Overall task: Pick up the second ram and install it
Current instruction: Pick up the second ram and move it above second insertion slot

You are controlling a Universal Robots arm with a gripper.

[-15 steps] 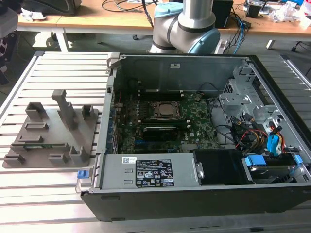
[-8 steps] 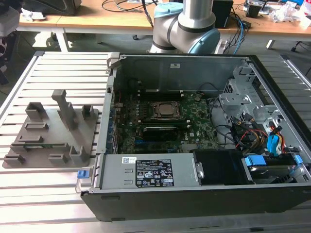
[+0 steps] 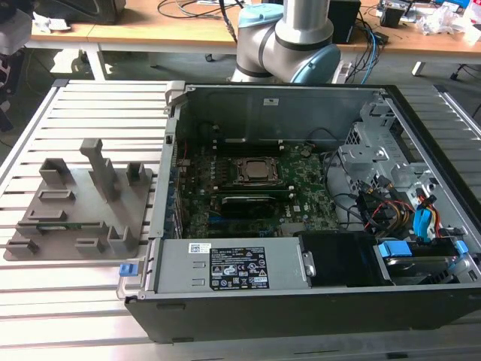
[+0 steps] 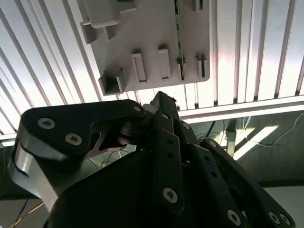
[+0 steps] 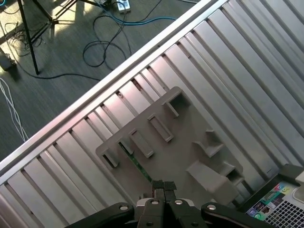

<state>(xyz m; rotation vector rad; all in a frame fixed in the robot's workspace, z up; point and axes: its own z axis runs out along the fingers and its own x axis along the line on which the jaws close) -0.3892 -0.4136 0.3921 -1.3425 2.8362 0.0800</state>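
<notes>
Second ram (image 3: pixel 66 224) is seen at the exterior view's left, lying as a thin green strip in a slot of the grey holder tray (image 3: pixel 113 218), which rests on the slatted metal table (image 3: pixel 90 113). In the first wrist view the same strip is seen in the tray, below the gripper (image 5: pixel 164 186). The fingertips are pressed together with nothing between them, and they hang well above the tray, touching neither tray nor stick.

Further right in the exterior view, the open computer case (image 3: pixel 278 113) is laid on its side. The motherboard (image 3: pixel 301 203) is exposed, with the CPU socket (image 3: pixel 255 171) near its middle and the memory slots (image 3: pixel 244 203) just beside it. Whether a stick is already seated there cannot be told. The power supply (image 3: pixel 225 267) lies along the near edge, and coloured cables (image 3: pixel 391 210) are bundled at the far right.

The task is judged to be at its very start: the second ram has not been grasped, lifted or carried, and the whole pick-up and installation remain undone.
</notes>
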